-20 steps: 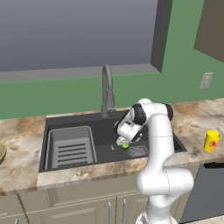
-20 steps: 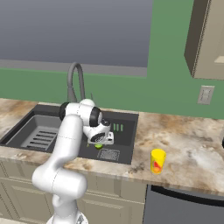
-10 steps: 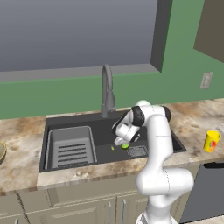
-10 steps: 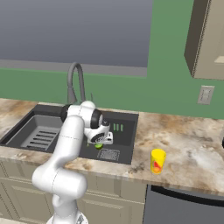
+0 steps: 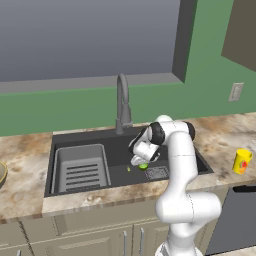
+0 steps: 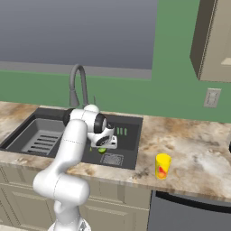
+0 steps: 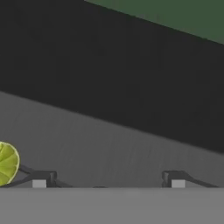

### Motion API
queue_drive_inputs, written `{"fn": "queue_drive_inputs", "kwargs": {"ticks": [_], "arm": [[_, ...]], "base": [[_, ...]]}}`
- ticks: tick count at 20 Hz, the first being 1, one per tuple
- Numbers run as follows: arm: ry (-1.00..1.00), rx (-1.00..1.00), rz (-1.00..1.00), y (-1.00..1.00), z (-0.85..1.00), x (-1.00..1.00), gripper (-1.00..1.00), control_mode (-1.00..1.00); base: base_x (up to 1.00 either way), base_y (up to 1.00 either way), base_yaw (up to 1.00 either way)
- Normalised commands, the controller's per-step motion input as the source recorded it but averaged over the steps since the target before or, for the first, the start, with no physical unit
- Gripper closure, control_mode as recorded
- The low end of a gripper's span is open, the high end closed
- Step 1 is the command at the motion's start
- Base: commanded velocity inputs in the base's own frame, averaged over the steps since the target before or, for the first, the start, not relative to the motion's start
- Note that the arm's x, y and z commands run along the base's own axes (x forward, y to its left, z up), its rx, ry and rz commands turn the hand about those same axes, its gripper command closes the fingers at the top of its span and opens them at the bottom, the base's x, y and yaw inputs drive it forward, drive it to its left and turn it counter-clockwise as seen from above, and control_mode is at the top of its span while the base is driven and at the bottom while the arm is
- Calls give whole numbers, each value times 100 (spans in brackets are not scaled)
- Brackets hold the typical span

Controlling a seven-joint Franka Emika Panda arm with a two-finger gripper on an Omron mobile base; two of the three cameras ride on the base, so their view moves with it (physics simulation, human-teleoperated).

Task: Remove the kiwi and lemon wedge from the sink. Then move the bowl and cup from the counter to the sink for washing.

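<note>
Just kiwi (image 7: 7, 163) beside open claw (image 7: 108, 179)

kiwi (image 7: 6, 163) beside wide jaws, sink (image 5: 90, 138) floor bare ahead

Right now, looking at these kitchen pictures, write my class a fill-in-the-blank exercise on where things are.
1. The kiwi lies inside the ____.
2. The cup stands on the ____.
3. The gripper hangs over the sink floor with its jaws ____.
4. The colour of the cup is ____.

Missing words: sink; counter; open; yellow
</note>
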Motion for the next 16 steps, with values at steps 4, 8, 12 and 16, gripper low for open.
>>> {"fn": "queue_drive_inputs", "kwargs": {"ticks": [4, 8, 12, 16], "arm": [[5, 2, 0, 0, -7, 0, -100, -100], [4, 2, -1, 0, -6, -1, -100, -100], [3, 1, -2, 0, -7, -11, -100, -100], [0, 0, -2, 0, -5, -19, -100, -100]], "base": [[0, 0, 0], [0, 0, 0], [0, 0, 0], [0, 0, 0]]}}
